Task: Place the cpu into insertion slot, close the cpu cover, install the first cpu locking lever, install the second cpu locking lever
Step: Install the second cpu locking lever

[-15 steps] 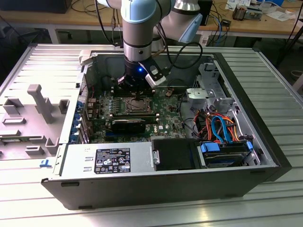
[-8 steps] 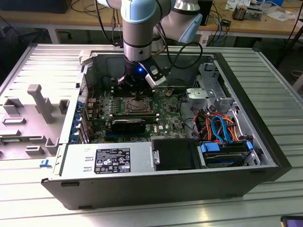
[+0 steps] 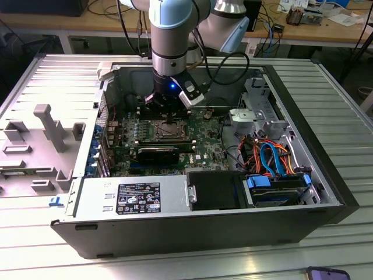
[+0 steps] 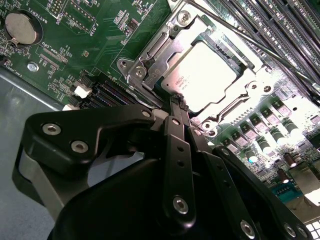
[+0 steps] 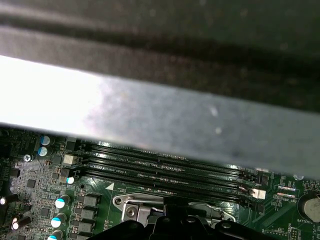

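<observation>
Silver-grey metal of the cpu (image 4: 207,72) is seen seated flat in the insertion slot (image 4: 260,87), framed through the window of the cpu cover (image 4: 165,47), which lies closed over it. Green circuit board (image 4: 100,45) surrounds the socket, with long black memory slots (image 5: 165,172) running beside it. In the exterior view the gripper (image 3: 169,114) is positioned low inside the open computer case (image 3: 87,230), directly above the socket. In the second wrist view the black fingers (image 4: 177,150) are brought together to a narrow tip at the cover's near edge, with no visible gap; nothing is seen clamped between them, and contact with the cover cannot be confirmed.
</observation>
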Robot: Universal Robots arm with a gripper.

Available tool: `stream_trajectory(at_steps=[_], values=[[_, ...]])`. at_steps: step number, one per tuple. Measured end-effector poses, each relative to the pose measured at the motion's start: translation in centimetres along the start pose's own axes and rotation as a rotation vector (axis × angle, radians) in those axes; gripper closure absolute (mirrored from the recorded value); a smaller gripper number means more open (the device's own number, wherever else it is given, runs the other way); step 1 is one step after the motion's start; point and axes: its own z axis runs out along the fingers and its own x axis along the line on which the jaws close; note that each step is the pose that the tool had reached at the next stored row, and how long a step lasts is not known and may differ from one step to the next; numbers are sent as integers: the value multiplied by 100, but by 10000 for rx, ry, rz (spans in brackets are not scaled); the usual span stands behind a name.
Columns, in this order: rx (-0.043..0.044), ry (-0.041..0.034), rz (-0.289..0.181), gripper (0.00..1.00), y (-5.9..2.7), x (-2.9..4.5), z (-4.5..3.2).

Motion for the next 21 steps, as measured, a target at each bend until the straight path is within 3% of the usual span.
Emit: stream_trajectory(at_steps=[21], values=[[0,1,1,89,0,0,0]])
